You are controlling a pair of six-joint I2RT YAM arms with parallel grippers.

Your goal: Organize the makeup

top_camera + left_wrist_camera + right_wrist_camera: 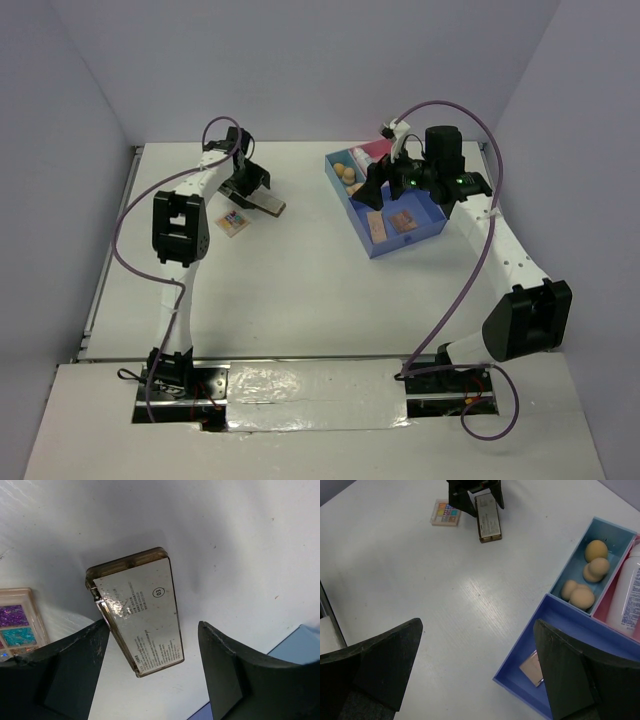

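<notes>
Landmark: blue divided tray (385, 250), with all places given from it.
Brown-gold palette (145, 605): on the bare table, well to the left of the tray and outside it, printed back facing up.
Multicolour palette (15, 625): just beside the brown-gold one, on the side away from the tray.
Already in the tray: tan egg-shaped sponges (590, 575) in a narrow compartment, a white bottle (630, 595) in the pink section next to them, and a pinkish palette (532, 667) in the large compartment.
Left gripper (152, 630): claw spread wide and straddling the brown-gold palette. One finger is at its long edge and the other stands apart, so nothing is pinched.
Right gripper (479, 625): claw spread fully and empty, hovering over the tray's near corner.
Handling, as judged: the palette looks like a stiff, light, thin plastic case. Its glossy shell is likely to be slippery, and the pressed powder inside may crack if dropped.
Where to hold: across the short width, pads on the two long edges near mid-length, keeping lid and base squeezed together.
</notes>
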